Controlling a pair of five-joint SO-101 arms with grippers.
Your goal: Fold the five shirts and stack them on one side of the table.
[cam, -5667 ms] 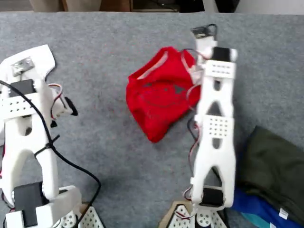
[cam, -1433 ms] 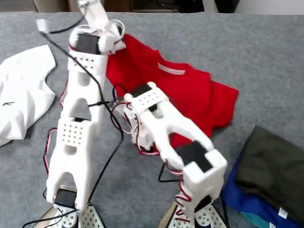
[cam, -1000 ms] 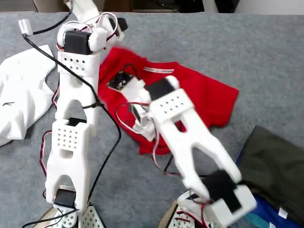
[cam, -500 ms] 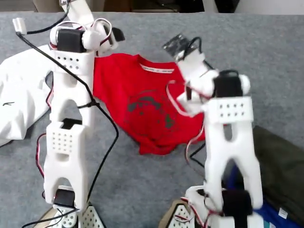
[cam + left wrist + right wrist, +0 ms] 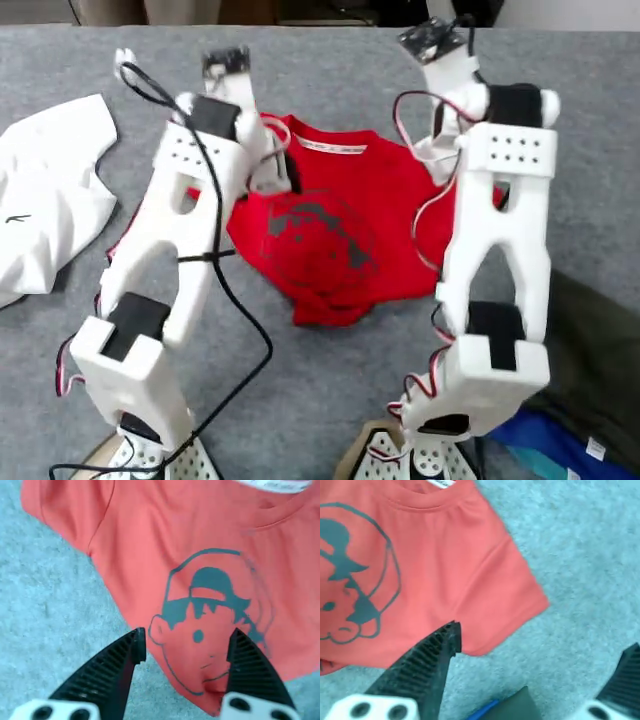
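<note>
High view has the red shirt (image 5: 330, 235) lying print-up on the worktop (image 5: 580, 120) between the arms, both sets of jaws gaping empty, so I'd smooth the bunched hem before pinching sleeves and folding inward.

No legible text, neck label (image 5: 336, 147) of red shirt (image 5: 385, 215) too small to read, chest print (image 5: 210, 605) a cartoon head.
</note>
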